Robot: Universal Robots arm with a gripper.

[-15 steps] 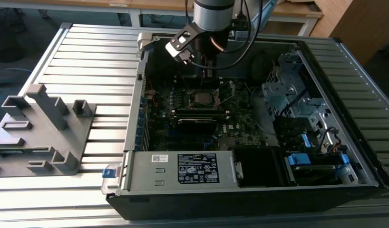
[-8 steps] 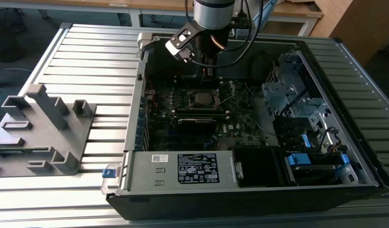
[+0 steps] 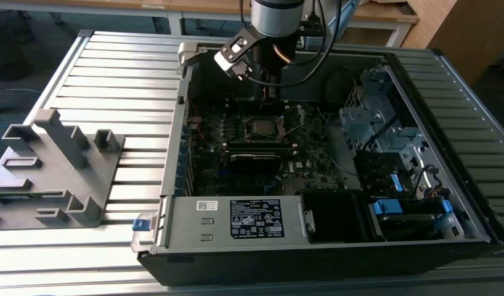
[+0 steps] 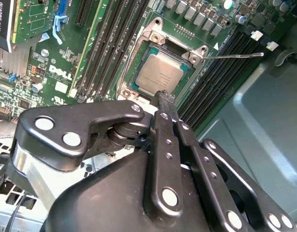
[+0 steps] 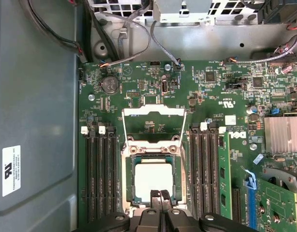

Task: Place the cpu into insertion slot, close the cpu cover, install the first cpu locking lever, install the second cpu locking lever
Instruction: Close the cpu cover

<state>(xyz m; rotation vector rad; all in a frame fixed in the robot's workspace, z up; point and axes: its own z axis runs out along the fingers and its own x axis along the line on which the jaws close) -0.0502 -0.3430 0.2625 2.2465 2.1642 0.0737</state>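
The cpu lies flat in the insertion slot, silver top up, between the memory slots; it is also in the second wrist view as the cpu. The cpu cover is swung back open beyond the slot, its window showing green board. A thin locking lever sticks out free beside the slot. My gripper hovers over the chip's near edge, fingers shut together with nothing between them. In the exterior view the gripper hangs inside the open computer case, just behind the slot.
Long black memory slots flank the socket on both sides. A finned heatsink and an expansion card sit to one side. Cables run along the case wall. A grey fixture stands on the slatted table at the exterior view's left.
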